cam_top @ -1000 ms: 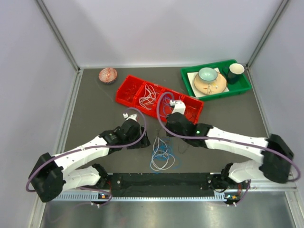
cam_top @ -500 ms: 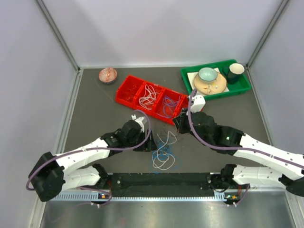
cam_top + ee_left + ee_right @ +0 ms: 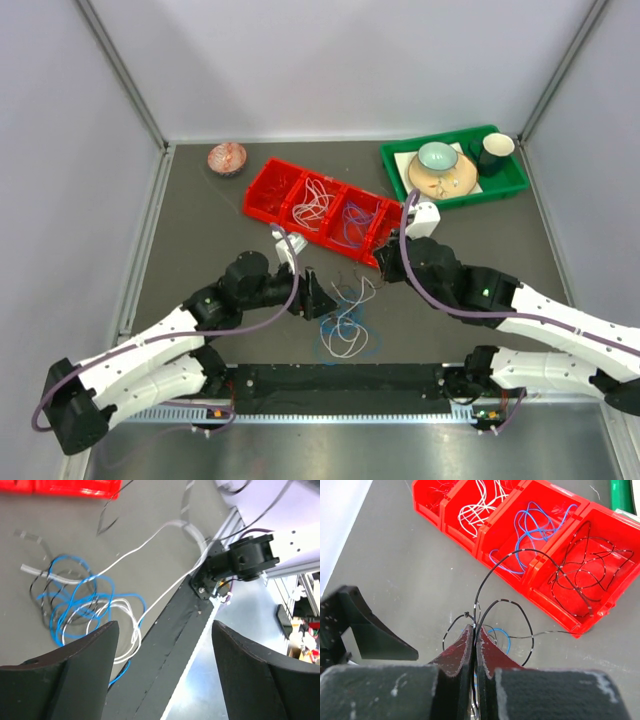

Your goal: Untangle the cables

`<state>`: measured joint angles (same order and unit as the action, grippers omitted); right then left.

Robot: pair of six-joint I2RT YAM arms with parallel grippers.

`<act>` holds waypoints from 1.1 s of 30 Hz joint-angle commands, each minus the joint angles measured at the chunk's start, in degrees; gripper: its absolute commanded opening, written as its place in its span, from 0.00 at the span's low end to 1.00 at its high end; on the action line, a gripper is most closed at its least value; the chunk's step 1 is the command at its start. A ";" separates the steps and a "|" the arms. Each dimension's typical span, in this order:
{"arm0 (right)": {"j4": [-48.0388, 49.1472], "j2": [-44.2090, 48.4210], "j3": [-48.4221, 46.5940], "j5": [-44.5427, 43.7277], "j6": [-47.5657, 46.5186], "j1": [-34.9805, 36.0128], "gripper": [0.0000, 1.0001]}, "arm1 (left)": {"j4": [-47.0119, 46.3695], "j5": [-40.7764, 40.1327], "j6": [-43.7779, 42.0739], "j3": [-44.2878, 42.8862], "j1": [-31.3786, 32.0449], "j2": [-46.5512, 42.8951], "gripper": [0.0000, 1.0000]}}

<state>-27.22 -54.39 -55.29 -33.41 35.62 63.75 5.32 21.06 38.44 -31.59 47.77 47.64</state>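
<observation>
A loose tangle of blue, white and black cables (image 3: 345, 325) lies on the dark table near the front; it also shows in the left wrist view (image 3: 80, 600). My left gripper (image 3: 312, 295) is open and empty just left of the tangle, with its fingers (image 3: 60, 675) wide apart. My right gripper (image 3: 475, 630) is shut on a thin black cable (image 3: 520, 610) that loops up from the tangle, just in front of the red tray (image 3: 262, 195). The tray's compartments hold white cables (image 3: 480, 500), blue cables (image 3: 535, 525) and black cables (image 3: 585, 565).
A green tray (image 3: 510, 180) with a plate, a bowl and a dark cup stands at the back right. A small pinkish bowl (image 3: 227, 158) sits at the back left. A black mounting strip (image 3: 340, 378) runs along the near edge.
My right gripper has risen just in front of the tray, pinching black cable. My left gripper has swung right beside the tangle. The cable pile has shifted slightly.
</observation>
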 commanded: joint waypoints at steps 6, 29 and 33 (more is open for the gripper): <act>0.59 0.16 -0.96 -1.13 0.86 0.77 0.00 | -1.98 -8.39 -5.30 -11.47 9.26 10.54 0.81; -3.27 7.26 2.99 -2.20 2.00 -5.72 0.00 | 10.13 -33.24 -6.96 -18.84 9.19 -5.42 0.00; -4.59 10.62 6.59 0.97 2.70 -13.11 0.00 | 19.45 -42.49 -9.78 -27.89 9.18 -14.67 0.00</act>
<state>-29.95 -47.05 -51.09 -34.61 37.12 56.01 15.99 -9.04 32.32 -49.67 57.28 41.54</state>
